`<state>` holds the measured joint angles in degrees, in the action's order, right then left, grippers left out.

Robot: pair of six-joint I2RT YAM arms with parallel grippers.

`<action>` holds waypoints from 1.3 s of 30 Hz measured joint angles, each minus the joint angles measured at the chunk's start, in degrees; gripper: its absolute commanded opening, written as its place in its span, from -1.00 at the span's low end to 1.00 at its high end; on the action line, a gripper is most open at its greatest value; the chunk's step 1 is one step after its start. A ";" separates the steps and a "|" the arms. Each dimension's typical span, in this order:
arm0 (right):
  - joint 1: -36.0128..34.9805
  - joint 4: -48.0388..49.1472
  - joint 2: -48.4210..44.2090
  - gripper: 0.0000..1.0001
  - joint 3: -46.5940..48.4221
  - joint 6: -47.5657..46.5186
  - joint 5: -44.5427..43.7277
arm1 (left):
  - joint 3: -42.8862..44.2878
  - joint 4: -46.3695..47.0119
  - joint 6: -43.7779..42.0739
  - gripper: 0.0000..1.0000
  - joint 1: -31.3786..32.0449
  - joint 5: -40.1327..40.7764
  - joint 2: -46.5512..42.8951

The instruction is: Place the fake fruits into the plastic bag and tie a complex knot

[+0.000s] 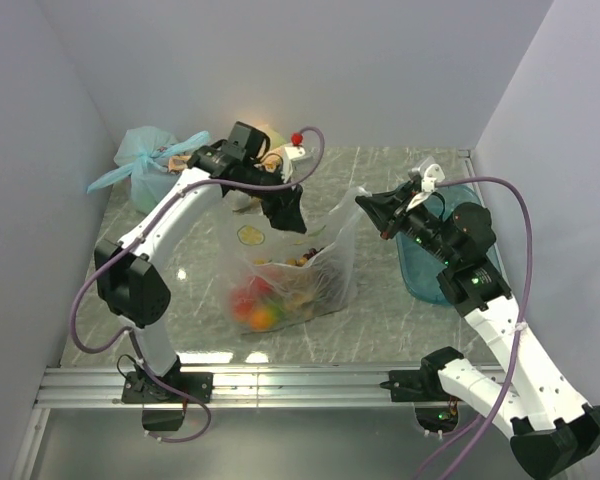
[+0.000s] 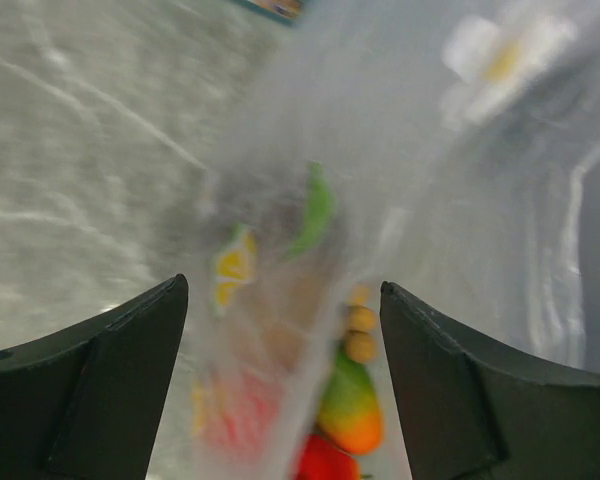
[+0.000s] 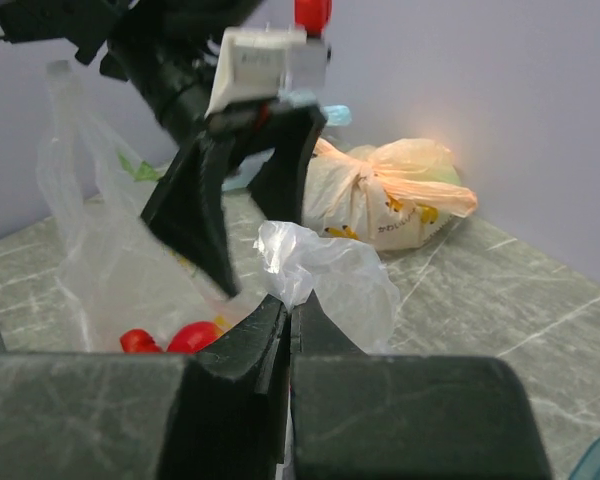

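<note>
The clear plastic bag stands at the table's middle with its mouth pulled open. Fake fruits, red, orange and green, lie in its bottom. My left gripper is open above the bag's mouth. In the left wrist view the gripper straddles a fold of the bag, over a green-orange fruit. My right gripper is shut on the bag's right handle and holds it up. In the right wrist view the gripper pinches crumpled plastic.
A knotted light blue bag sits at the back left corner. A knotted orange-yellow bag sits at the back, behind the left arm. A teal tray lies under the right arm. Walls close in on three sides.
</note>
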<state>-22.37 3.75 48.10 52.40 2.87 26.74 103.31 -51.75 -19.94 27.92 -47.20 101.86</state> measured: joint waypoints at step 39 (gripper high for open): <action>-0.24 1.29 9.68 0.70 0.85 -0.87 -2.51 | -11.80 -0.98 -3.93 -0.99 9.29 1.90 0.83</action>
<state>-22.61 5.04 57.78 53.25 2.00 24.23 91.50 -52.73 -23.88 37.21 -45.30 102.69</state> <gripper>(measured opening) 0.690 0.034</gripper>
